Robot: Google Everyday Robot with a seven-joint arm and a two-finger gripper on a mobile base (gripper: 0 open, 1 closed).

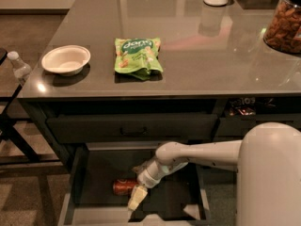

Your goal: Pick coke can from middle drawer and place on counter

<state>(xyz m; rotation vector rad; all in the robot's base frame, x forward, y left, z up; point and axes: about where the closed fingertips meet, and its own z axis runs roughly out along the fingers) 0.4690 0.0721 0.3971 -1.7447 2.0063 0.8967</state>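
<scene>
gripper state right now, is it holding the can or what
Gripper: down in the middle drawer, right beside the coke can; open, holding nothing.

Red coke can (124,186) lies sideways in open middle drawer (94,216), gripper (135,202) beside.

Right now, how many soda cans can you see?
1. The coke can lies on its side in the open middle drawer, with the gripper just right of it. The arm could hide more.

Arm (202,153) extended leftward; tool (135,199) low, angled downward.
</scene>
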